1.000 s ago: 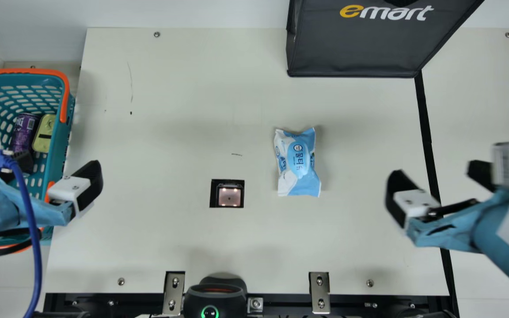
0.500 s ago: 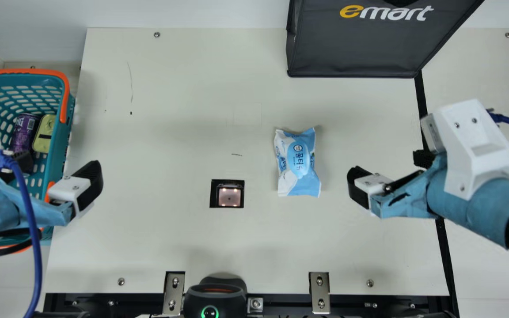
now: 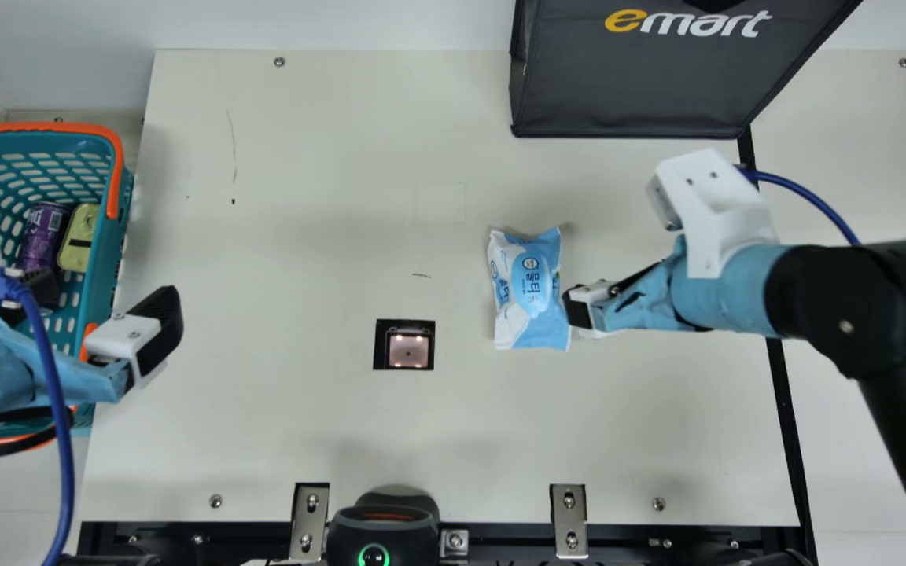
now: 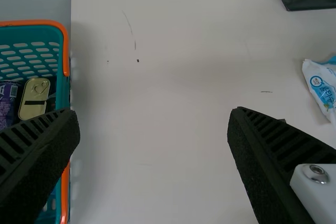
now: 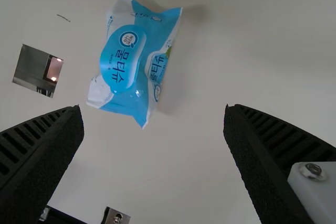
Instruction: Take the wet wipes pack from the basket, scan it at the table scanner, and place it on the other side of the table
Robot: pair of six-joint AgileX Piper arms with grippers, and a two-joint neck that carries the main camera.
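The wet wipes pack (image 3: 530,291) lay outside the basket (image 3: 109,236), scan unconfirmed, placement seemingly unfinished. Left gripper (image 4: 155,111) and right gripper (image 5: 154,107) had spread fingers.

Soft light is bathing the cream worktop (image 3: 288,440); the wet wipes pack (image 3: 528,287) is casting a faint shadow toward the right edge, and small lights are glowing in the table scanner (image 3: 408,352).

So there's a purple can (image 3: 44,228) with a tin (image 3: 80,236) right beside it, plus a bag (image 3: 642,82) well apart from the can.
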